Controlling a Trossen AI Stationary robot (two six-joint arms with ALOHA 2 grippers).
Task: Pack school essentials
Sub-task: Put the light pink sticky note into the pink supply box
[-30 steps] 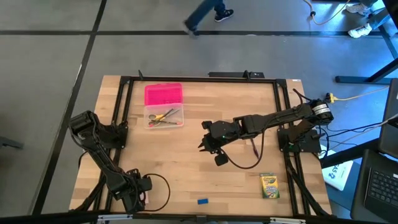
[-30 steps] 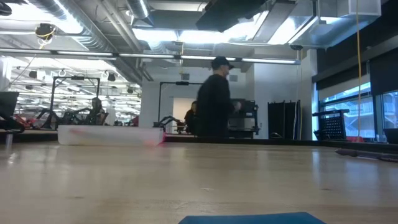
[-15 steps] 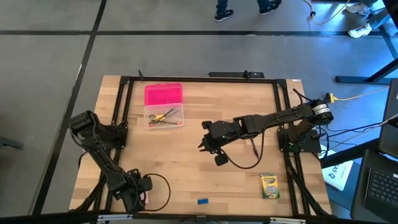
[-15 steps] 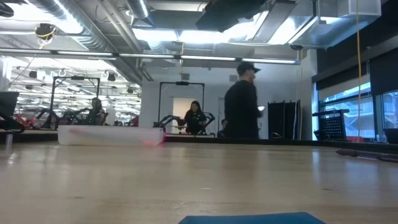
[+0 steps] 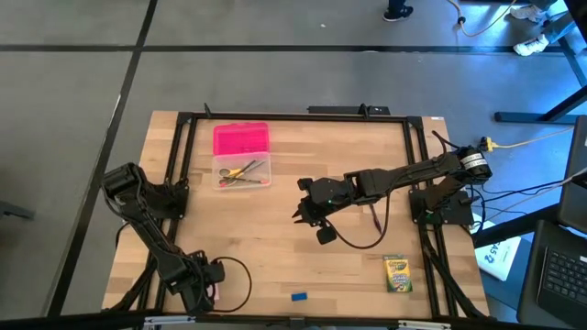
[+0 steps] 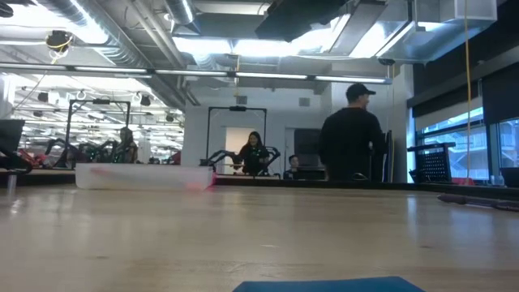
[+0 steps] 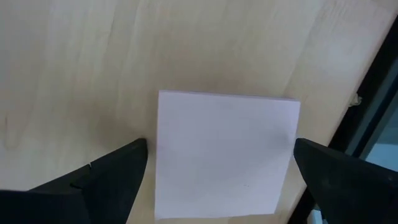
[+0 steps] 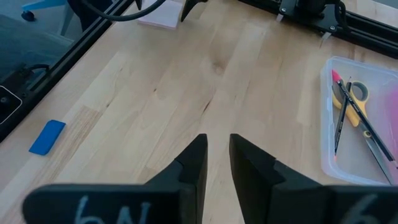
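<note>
Left pincer [image 7: 217, 163]: fingers spread wide, one on each side of the pink notepad [image 7: 224, 152]; it holds nothing and sits at the near left corner of the table [image 5: 275, 229], seen from above at [image 5: 204, 291].
Pink notepad: square, flat on the wood between the left fingers, close to the table's black edge rail; whether the fingers touch it cannot be told.
Right pincer [image 8: 217, 155]: fingers nearly pressed together with a thin gap, nothing between them; it hangs over the bare middle of the table, seen from above at [image 5: 301, 213].
Right arm: stretched from its base at the right edge toward the centre.
Clear plastic box [image 5: 241, 171]: at the far left of the table, well apart from both pincers; the right wrist view shows one end of it [image 8: 357, 118].
Box contents: yellow-handled scissors [image 8: 356, 102], thin pencils [image 8: 339, 127] and a dark red pen [image 5: 254, 181] lie inside, loosely crossed.
Pink lid [image 5: 241, 139]: flat on the table, just beyond the box and touching its far side.
Crayon box [image 5: 396, 273]: green and yellow, lying flat near the near right corner, apart from the right pincer.
Blue eraser [image 5: 299, 296]: small, at the near edge about midway along; it shows as a blue strip at the bottom of the low view [image 6: 328, 285] and beside the rail in the right wrist view [image 8: 46, 137].
Room beyond: a person in dark clothing and a cap [image 6: 350, 142] stands behind the table; others sit farther back.
</note>
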